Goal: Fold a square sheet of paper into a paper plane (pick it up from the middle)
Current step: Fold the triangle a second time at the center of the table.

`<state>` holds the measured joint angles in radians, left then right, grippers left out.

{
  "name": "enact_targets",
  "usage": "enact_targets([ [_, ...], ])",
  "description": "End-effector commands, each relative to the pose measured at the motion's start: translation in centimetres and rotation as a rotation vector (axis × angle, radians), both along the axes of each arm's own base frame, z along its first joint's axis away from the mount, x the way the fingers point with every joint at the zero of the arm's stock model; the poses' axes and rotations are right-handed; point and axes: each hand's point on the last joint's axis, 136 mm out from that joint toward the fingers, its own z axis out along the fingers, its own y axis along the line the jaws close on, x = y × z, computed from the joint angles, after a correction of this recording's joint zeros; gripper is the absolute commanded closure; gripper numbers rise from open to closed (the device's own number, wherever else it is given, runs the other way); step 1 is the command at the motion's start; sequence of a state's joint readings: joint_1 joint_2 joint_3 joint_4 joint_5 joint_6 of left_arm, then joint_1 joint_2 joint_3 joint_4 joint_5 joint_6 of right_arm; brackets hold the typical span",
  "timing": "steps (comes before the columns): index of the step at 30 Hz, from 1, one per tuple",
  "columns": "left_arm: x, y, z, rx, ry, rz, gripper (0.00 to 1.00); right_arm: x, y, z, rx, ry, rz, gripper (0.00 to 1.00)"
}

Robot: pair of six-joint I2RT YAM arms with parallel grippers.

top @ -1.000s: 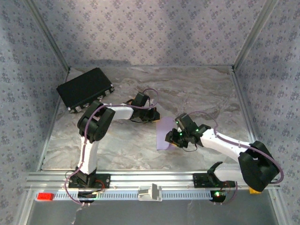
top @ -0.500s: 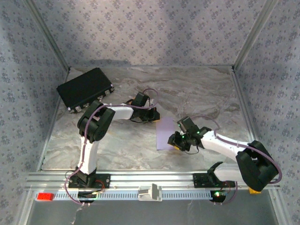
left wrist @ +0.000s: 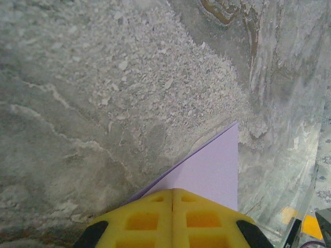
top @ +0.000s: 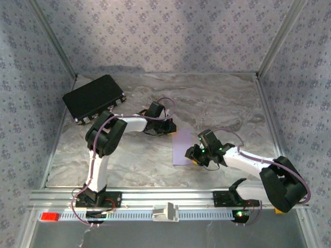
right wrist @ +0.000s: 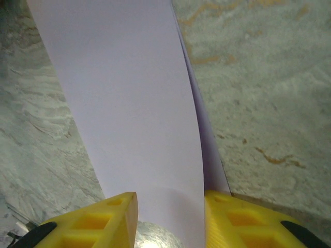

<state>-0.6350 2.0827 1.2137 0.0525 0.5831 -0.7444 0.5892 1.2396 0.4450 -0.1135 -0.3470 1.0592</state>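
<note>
The square sheet of paper (top: 182, 147), pale lilac and folded over, lies on the marble table between the arms. My left gripper (top: 169, 129) is shut, its yellow tips (left wrist: 172, 192) set down on the sheet's far corner (left wrist: 214, 165). My right gripper (top: 192, 154) stands at the sheet's right edge with its jaws part open. In the right wrist view a curved flap of the sheet (right wrist: 129, 93) runs between the fingers (right wrist: 121, 206) and lies against the right one. The right gripper (right wrist: 170, 199) is not pinching it. No paper plane shape can be made out.
A black case (top: 94, 97) lies at the back left of the table. A small red block (top: 50, 216) and a pale block (top: 165, 212) sit on the front rail. Patterned walls close in three sides.
My right gripper has shifted slightly toward the near edge along the sheet's right side. The left arm and the sheet's far corner have stayed put.
</note>
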Motion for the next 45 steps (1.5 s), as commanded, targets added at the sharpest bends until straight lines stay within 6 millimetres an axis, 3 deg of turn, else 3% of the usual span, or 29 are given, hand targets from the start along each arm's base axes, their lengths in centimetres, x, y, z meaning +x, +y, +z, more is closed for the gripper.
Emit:
enact_targets([
  [1, -2.6, 1.5, -2.5, 0.1, 0.106, -0.014, 0.94, 0.9, 0.7, 1.0, 0.075, -0.042, -0.007, 0.63],
  [14, -2.5, 0.8, -2.2, 0.079, 0.103, -0.031, 0.94, 3.3, 0.9, 1.1, 0.147, -0.098, 0.004, 0.65],
  [22, -2.2, 0.2, -1.0, 0.055, 0.075, -0.063, 0.92, 4.2, 1.1, 0.6, 0.168, -0.1, 0.026, 0.77],
  [26, -1.4, -0.3, 1.2, 0.039, 0.016, -0.085, 0.88, 4.4, 0.7, 0.4, 0.166, -0.096, 0.021, 0.86],
  [30, -0.5, -0.6, 4.7, 0.02, -0.073, -0.088, 0.72, 4.9, 0.4, 0.6, 0.168, -0.101, -0.001, 0.94],
  [34, -0.4, -0.2, 7.5, 0.006, -0.152, -0.075, 0.58, 5.8, 0.4, 1.1, 0.185, -0.116, -0.055, 0.95],
  [40, -2.3, 0.9, 8.8, 0.0, -0.224, -0.086, 0.56, 7.1, 0.7, 1.9, 0.218, -0.139, -0.164, 0.93],
  [45, -5.1, 1.3, 8.9, 0.034, -0.316, -0.147, 0.57, 6.8, 1.2, 2.4, 0.213, -0.142, -0.1, 0.82],
])
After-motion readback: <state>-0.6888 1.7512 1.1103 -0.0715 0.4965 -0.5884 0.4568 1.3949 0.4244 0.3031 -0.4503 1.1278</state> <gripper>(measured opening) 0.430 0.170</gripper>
